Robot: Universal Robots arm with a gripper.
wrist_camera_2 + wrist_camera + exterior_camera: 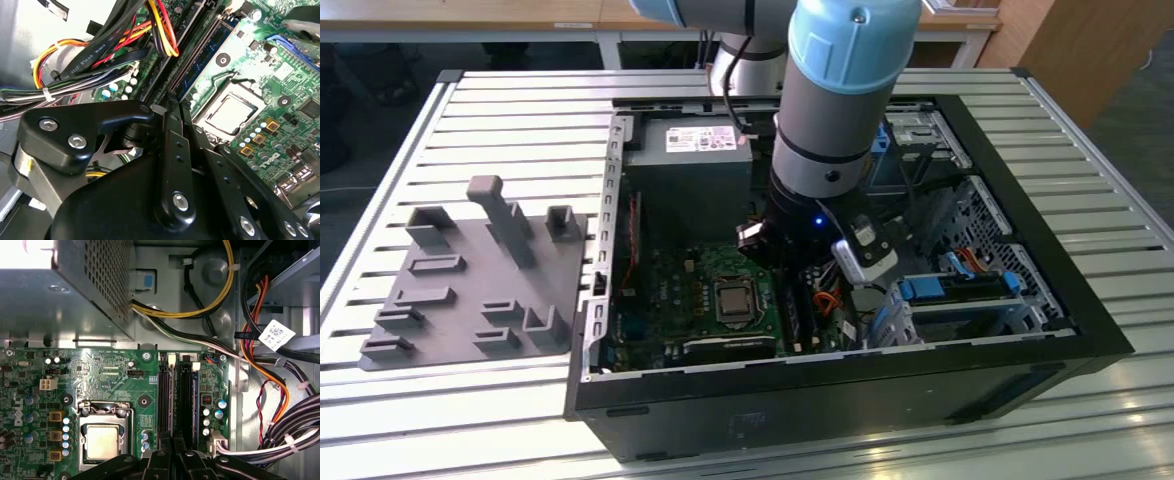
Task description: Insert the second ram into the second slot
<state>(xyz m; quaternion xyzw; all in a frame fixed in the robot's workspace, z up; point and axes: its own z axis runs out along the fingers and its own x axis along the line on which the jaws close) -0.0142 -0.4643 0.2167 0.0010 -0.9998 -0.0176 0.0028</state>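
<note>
I'm looking at an open computer case (1014,300) lying on a slatted desk (507,110). A grey holder tray (467,290) sits at the case's 9 o'clock in the exterior view. The robot arm (834,120) reaches straight down into the case and ends over the green motherboard (680,300).

In the exterior view the processor socket (734,300) is mid-board and the memory slots (794,315) run at its 3 o'clock. The blue drive caddy (961,290) is further out the same way, and the power supply (694,160) is at 12 o'clock.

In both wrist views the gripper (173,457) (172,107) hangs just over one end of the slot row (172,395). Its fingers (159,457) are drawn near each other with a slim gap between them. Whether they pinch anything I cannot tell.

The second ram (195,400) (212,52), a thin blue stick, appears to stand upright in the slot under the gripper. That slot is on the side near the socket and away from the bundle of coloured cables (260,370). The dark slots (163,395) beside it lie between it and the cables.
</note>
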